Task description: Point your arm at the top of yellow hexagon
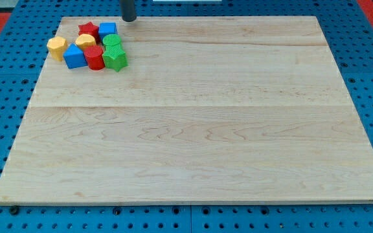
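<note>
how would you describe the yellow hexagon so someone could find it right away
Look at the top left corner of the wooden board, where all the blocks sit bunched together. The yellow hexagon is the leftmost of them, beside a blue block. The other yellow block sits inside the bunch; my tip is off to the right.

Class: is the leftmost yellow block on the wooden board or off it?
On. The yellow block sits inside the board near its top-left corner, blue pegboard visible at its left side.

Lab bench: wooden board [193,129] on blue perforated pegboard [5,84].
</note>
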Available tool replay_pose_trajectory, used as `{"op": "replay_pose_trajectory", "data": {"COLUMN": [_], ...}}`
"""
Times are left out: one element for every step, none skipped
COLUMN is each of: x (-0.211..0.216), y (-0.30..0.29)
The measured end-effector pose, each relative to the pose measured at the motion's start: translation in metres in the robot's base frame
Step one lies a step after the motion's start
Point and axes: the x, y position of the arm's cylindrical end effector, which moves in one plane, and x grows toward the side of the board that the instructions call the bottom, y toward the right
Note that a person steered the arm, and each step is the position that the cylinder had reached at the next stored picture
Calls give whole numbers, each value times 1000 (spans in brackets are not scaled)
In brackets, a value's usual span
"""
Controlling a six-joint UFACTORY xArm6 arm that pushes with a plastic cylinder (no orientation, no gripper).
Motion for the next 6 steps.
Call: {"op": "replay_pose_trajectory", "data": {"x": [1, 1, 0, 0, 1, 16], "y": [0, -5, -11, -56, -98, -129]}}
